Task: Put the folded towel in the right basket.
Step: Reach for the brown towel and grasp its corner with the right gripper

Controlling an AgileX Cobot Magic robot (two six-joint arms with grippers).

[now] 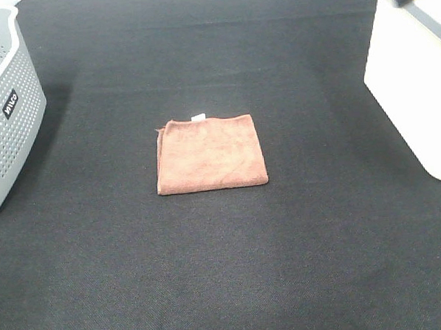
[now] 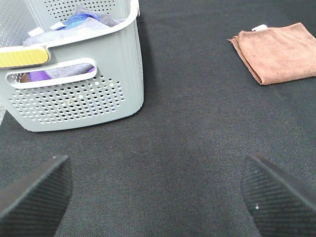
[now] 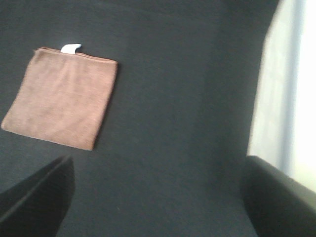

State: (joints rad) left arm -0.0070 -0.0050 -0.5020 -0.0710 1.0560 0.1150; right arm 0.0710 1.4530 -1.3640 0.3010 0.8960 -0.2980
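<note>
The towel is lying flat and folded square in the middle of the table, its white tag peeking out at the far edge. Nothing is touching it. The right basket, white, is standing well apart at the right edge, and the left basket, grey and perforated, is sitting at the left edge with other cloths showing inside.

The right gripper is hovering above the table between towel and right basket, fingers spread wide and holding nothing. The left gripper is hanging beside the left basket, likewise gaping and empty.

The pick is not yet begun, so the risks are lying ahead. Fingers closing on the top layer alone would probably be lifting one fold and letting the rest fall open. A pinch near an edge could be leaving the towel dangling and catching on the basket's rim. A release short of the wall would be dropping it outside.
</note>
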